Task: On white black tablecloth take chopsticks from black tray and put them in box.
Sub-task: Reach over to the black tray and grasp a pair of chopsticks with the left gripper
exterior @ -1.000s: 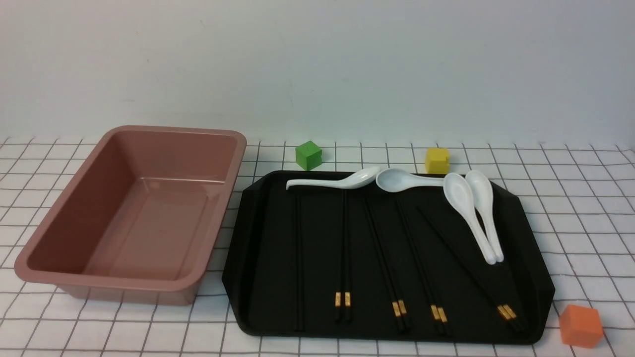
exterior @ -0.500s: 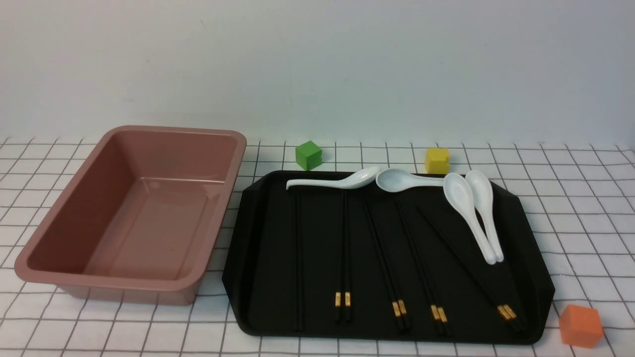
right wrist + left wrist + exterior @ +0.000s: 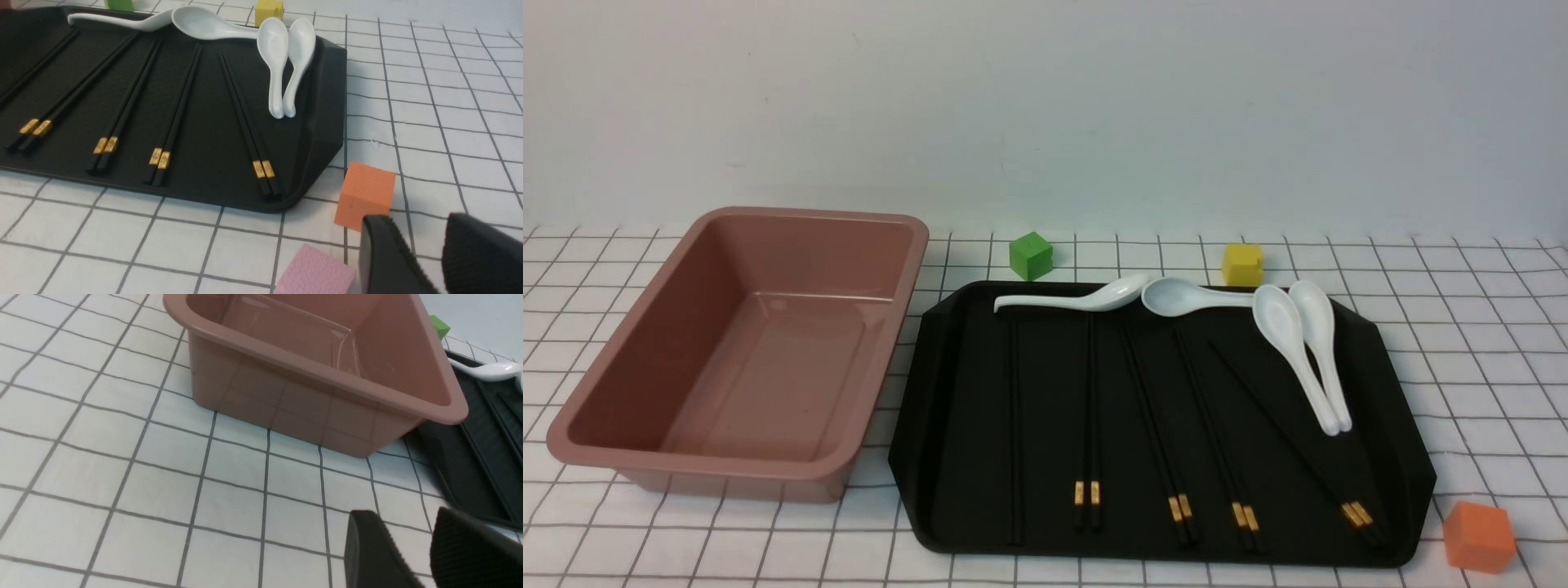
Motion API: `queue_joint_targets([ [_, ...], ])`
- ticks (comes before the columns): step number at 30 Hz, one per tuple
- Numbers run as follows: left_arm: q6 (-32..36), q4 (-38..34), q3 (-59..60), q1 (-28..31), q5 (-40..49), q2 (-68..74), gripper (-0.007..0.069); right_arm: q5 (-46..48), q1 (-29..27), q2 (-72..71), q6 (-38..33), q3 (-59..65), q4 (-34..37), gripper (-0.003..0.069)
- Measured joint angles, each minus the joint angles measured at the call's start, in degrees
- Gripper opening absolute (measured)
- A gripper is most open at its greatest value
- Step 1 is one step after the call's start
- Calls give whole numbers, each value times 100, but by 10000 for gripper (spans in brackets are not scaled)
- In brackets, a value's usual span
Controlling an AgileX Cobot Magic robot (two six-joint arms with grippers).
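– Grippers nearest: how are they held?
– Left gripper (image 3: 408, 524) and right gripper (image 3: 416, 228) are held low over the tablecloth (image 3: 122, 477), jaws apart, nothing clamped, presumably readied for a reach.
– And the chopsticks (image 3: 1014, 433)?
– They are laid in pairs across the black tray (image 3: 931, 392), and the box (image 3: 735, 482) is seen empty. No writing is seen.

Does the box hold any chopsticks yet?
No, the box shows a bare floor, and the chopsticks lie on the black tray.

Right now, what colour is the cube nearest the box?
Green cube, clearest in the front view.
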Motion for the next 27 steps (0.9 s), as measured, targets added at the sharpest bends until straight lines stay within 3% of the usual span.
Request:
queue_joint_targets([
  [4,-264,-312,0,0,0,0,239,0,0,0,0,0,0,239],
  [9,-1801,-2402,0,0,0,0,239,0,0,0,0,0,0,239],
  [12,-2371,-3286,0,0,-18,0,239,0,0,0,0,0,0,239],
  [16,-2657,-3815,0,0,-360,0,239,0,0,0,0,0,0,239],
  [22,-2436,-4217,-280,0,-780,0,192,0,0,0,0,0,0,239],
  [26,-1653,-3893,-1438,0,-364,701,32,0,0,0,0,0,0,239],
  [27,-1304,-3653,-1992,0,204,1244,-13,0,0,0,0,0,0,239],
])
